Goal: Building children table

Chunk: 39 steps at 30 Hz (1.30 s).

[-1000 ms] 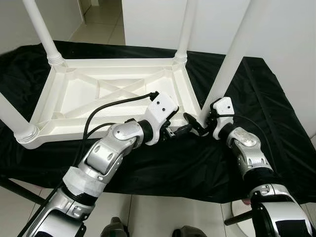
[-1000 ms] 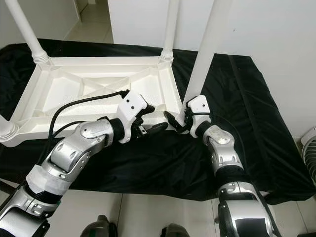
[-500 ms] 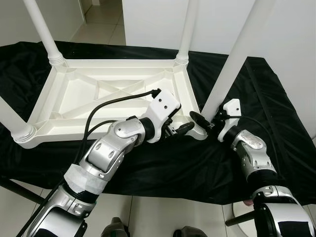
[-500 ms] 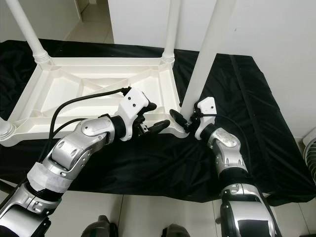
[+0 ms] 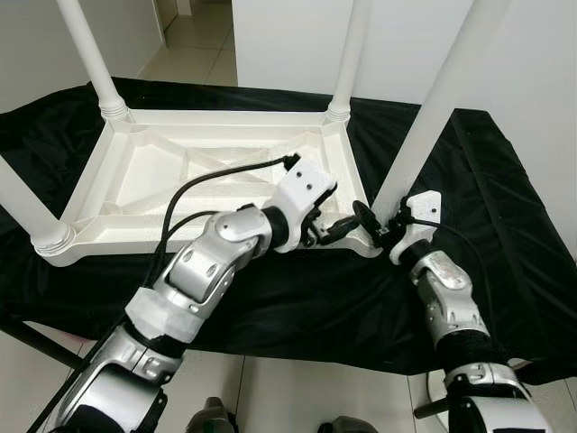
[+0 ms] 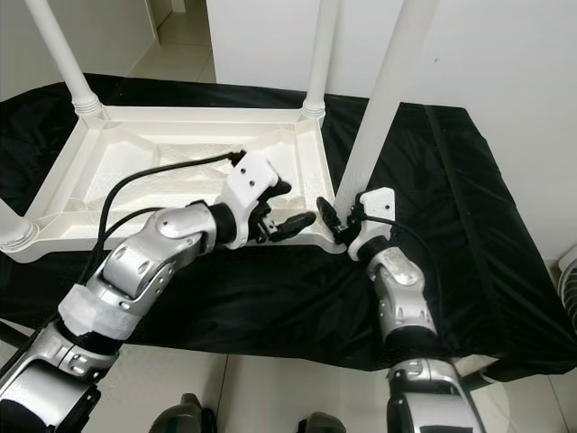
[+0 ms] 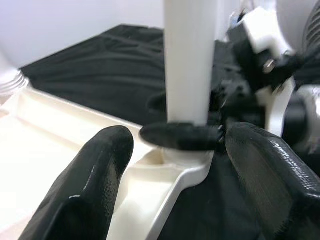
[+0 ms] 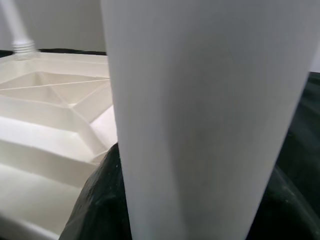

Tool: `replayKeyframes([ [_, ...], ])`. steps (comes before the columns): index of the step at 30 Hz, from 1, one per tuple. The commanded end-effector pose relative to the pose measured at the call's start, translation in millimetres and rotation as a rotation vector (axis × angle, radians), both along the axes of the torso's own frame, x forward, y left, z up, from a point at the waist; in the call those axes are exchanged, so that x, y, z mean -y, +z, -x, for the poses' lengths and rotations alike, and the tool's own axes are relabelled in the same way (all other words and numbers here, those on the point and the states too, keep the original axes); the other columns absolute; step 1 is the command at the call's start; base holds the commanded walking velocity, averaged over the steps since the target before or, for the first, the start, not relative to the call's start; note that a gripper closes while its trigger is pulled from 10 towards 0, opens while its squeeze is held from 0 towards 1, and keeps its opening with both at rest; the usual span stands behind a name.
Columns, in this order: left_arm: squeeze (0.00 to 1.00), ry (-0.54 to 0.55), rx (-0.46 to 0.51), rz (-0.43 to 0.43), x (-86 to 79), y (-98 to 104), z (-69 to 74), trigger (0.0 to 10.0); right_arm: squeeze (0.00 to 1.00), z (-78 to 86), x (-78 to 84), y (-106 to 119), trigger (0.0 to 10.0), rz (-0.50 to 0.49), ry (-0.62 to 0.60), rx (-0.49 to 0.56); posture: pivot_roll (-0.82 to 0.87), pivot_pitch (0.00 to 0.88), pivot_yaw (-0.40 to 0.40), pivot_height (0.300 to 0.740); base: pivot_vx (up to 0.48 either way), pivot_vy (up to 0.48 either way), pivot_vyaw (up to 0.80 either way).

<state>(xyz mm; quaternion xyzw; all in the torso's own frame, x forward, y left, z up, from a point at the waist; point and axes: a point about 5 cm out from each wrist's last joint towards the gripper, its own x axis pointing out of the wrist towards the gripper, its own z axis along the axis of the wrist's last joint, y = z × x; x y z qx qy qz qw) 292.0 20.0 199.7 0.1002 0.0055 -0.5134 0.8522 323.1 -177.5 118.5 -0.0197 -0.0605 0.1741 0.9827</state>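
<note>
Nearest, the right gripper [image 5: 371, 223] clamps the base of the near-right leg [image 5: 431, 115], which stands in its corner socket. Just beside it the left gripper [image 5: 335, 229] hovers with fingers spread, holding nothing, pointed at that same corner. The tabletop [image 5: 212, 176] lies upside down on a black cloth [image 5: 505, 198]. The three other legs stand in their sockets. Assembly looks nearly finished; seating this last leg firmly, then turning the table upright, appears to remain.

The upturned table [image 5: 216, 171] and its legs [image 5: 431, 108] are plain white. The cloth [image 5: 505, 207] over the bench is black. The arms [image 5: 212, 266] are silver; their fingers [image 7: 85, 195] glossy black. Pale floor tiles [image 5: 194, 41].
</note>
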Motion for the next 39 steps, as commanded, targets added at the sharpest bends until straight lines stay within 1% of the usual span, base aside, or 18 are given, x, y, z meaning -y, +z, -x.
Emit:
replayKeyframes([
  [1, 0.00, -0.087, -0.007, -0.015, 4.1, -1.8, 2.5, 10.0, 0.00, 1.3, 12.6, -3.3, 0.0, -0.023, -0.141, -0.029, -0.07, 0.000, 0.018, 0.740, 0.000, 0.000, 0.00],
  [2, 0.00, -0.087, -0.009, -0.014, 4.9, -2.5, 2.5, 10.0, 0.00, 1.1, 16.6, -1.1, 0.0, -0.027, -0.215, -0.027, -0.08, 0.000, 0.019, 0.740, 0.000, 0.000, 0.00],
  [9, 0.00, -0.093, -0.014, -0.006, 6.9, -4.0, 3.1, 10.0, 0.00, 4.6, 17.2, 2.9, 0.0, -0.029, -0.352, -0.015, -0.09, 0.000, 0.020, 0.740, 0.000, 0.000, 0.00],
  [10, 0.00, -0.091, -0.015, -0.004, 7.5, -4.1, 2.4, 10.0, 0.00, 6.7, 11.2, 3.3, 0.0, -0.024, -0.396, -0.010, -0.09, 0.000, 0.012, 0.740, 0.000, 0.000, 0.00],
  [11, 0.00, -0.091, -0.015, -0.004, 7.5, -4.1, 2.4, 10.0, 0.00, 6.7, 11.2, 3.3, 0.0, -0.024, -0.396, -0.010, -0.09, 0.000, 0.012, 0.740, 0.000, 0.000, 0.00],
  [12, 0.00, -0.084, -0.012, 0.005, 7.0, -0.8, -0.2, 10.0, 0.00, 8.5, 1.2, 2.6, 0.0, -0.028, -0.469, -0.021, -0.08, 0.022, 0.014, 0.740, 0.000, 0.000, 0.00],
  [14, 0.00, -0.072, 0.000, 0.010, 5.3, 3.3, -4.7, 10.0, 0.00, 8.9, -16.1, 1.6, 0.0, -0.015, -0.525, -0.046, -0.08, 0.010, 0.005, 0.740, 0.000, 0.000, 0.00],
  [15, 0.00, -0.072, 0.000, 0.010, 5.3, 3.3, -4.7, 10.0, 0.00, 8.9, -16.1, 1.6, 0.0, -0.015, -0.525, -0.046, -0.08, 0.010, 0.005, 0.740, 0.000, 0.000, 0.00],
  [16, 0.00, -0.059, 0.000, 0.009, 4.1, 3.1, -6.6, 10.0, 0.00, 8.9, -20.5, 1.7, 10.0, -0.012, -0.514, -0.052, -0.08, 0.012, 0.004, 0.740, 0.000, 0.000, 0.00],
  [22, 0.00, -0.042, -0.007, 0.016, 2.3, 1.9, -7.2, 10.0, 0.00, 8.5, -17.7, 4.3, 10.0, -0.022, -0.494, -0.047, -0.07, 0.027, 0.004, 0.740, 0.000, 0.000, 0.00],
  [23, 0.00, -0.043, -0.012, 0.017, 2.3, 0.2, -4.9, 10.0, 1.00, 9.1, -15.0, 5.7, 10.0, -0.035, -0.486, -0.037, -0.07, 0.028, 0.002, 0.740, 0.000, 0.000, 0.00],
  [29, 0.00, -0.052, -0.016, 0.010, 2.0, -4.6, 1.0, 10.0, 1.00, 10.7, -16.4, 11.7, 10.0, -0.059, -0.397, 0.001, -0.06, 0.011, -0.002, 0.740, 0.000, 0.000, 0.00],
  [32, 0.00, -0.052, -0.017, 0.008, 1.1, -5.7, 0.8, 10.0, 1.00, 9.8, -19.5, 12.7, 10.0, -0.022, -0.351, -0.005, -0.06, 0.011, 0.001, 0.740, 0.000, 0.000, 0.00],
  [33, 0.00, -0.052, -0.017, 0.008, 0.7, -5.8, 0.4, 10.0, 0.23, 9.1, -22.7, 16.3, 10.0, 0.005, -0.297, 0.002, -0.07, 0.011, 0.014, 0.740, 0.000, 0.000, 0.00],
  [34, 0.00, -0.053, -0.018, 0.007, 0.3, -5.8, 0.2, 10.0, 0.00, 8.8, -25.3, 19.7, 10.0, 0.021, -0.239, 0.012, -0.07, 0.015, 0.019, 0.740, 0.000, 0.000, 0.00],
  [36, 0.00, -0.054, -0.018, 0.007, 0.1, -5.8, 0.0, 10.0, 0.00, 8.7, -26.9, 22.0, 10.0, 0.028, -0.202, 0.019, -0.07, 0.015, 0.019, 0.740, 0.000, 0.000, 0.00],
  [37, 0.00, -0.063, -0.018, 0.006, 1.3, -4.5, 0.3, 10.0, 0.00, 8.5, -24.0, 26.7, 10.0, 0.077, -0.104, 0.044, -0.05, 0.029, 0.024, 0.740, 0.000, 0.000, 0.00],
  [39, 0.00, -0.068, -0.018, 0.005, 2.1, -3.8, 0.7, 10.0, 0.00, 8.4, -21.3, 27.8, 10.0, 0.106, -0.065, 0.053, -0.05, 0.029, 0.024, 0.740, 0.000, 0.000, 0.00],
])
